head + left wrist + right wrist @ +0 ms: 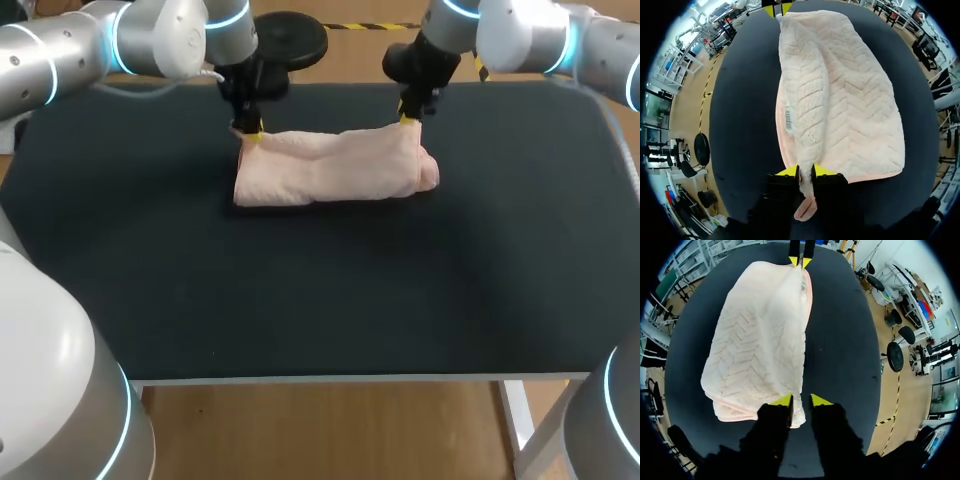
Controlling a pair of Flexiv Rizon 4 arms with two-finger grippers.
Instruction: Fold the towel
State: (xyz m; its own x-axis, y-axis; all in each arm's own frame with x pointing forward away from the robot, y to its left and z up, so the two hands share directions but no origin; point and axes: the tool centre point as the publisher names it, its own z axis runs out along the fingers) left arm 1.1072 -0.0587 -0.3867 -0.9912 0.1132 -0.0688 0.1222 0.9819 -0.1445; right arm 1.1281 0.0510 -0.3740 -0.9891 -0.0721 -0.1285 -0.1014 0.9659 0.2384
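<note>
A pale pink towel (330, 165) lies folded into a long band on the black tabletop, far of the middle. My left gripper (247, 130) is at its far left corner. In the left wrist view a raised ridge of the towel (840, 100) runs between the fingers of the left gripper (805, 172), and both tips press on it. My right gripper (408, 118) is at the far right corner. Its tips (801, 401) stand a little apart, with the towel's (760, 340) edge against one finger and a dark gap beside the other. Each wrist view shows the other arm's yellow tips at the towel's far end.
The black tabletop (300, 290) stretches bare in front of the towel to the white front edge (320, 378). Both arms come in over the back corners of the table.
</note>
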